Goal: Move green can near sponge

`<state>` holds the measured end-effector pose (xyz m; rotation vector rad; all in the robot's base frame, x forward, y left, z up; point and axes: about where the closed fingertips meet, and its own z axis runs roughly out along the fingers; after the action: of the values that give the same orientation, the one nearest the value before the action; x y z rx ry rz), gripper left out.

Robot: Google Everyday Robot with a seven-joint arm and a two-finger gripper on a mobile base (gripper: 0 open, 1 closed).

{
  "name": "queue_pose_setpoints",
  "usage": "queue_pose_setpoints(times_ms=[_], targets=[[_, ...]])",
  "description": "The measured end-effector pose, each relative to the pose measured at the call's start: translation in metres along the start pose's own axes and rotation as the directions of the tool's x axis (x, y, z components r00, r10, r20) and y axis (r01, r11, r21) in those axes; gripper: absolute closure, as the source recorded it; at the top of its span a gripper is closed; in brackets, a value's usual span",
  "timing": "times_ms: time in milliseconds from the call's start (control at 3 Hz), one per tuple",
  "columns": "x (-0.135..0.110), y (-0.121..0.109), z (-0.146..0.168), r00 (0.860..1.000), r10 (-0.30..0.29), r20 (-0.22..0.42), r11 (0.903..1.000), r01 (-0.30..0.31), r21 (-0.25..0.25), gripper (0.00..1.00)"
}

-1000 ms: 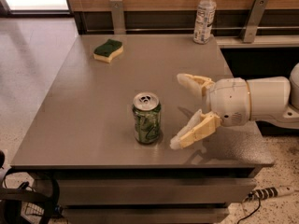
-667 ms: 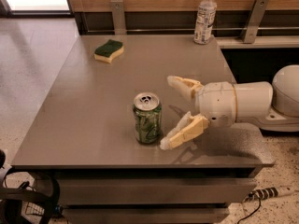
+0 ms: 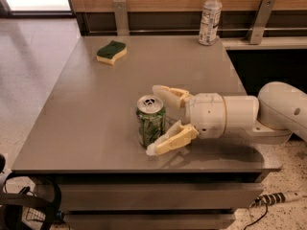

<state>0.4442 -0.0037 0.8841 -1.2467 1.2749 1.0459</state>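
The green can (image 3: 150,120) stands upright near the front edge of the grey table (image 3: 96,109), silver top with pull tab showing. My gripper (image 3: 154,120) reaches in from the right with its cream fingers (image 3: 171,140) spread wide open, one behind the can and one in front of it; the can sits between them. The sponge (image 3: 111,51), yellow with a dark green top, lies at the far left of the table, well away from the can.
A clear plastic bottle (image 3: 210,17) with a white cap stands at the table's far right edge. Metal brackets and a wooden wall run along the back. Cables and a power strip (image 3: 276,199) lie on the floor at the front.
My gripper has moved left across the table toward the can, staying open; its fingers now flank the can. The can and sponge have not moved.
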Motion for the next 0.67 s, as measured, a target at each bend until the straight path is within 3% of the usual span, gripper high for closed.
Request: queue_pose_setpoints(times_ms=[667], targets=[[-0.0028, 0.0032, 0.0058, 1.0, -0.006, 0.01, 0.9999, 0.006, -0.013, 0.6]])
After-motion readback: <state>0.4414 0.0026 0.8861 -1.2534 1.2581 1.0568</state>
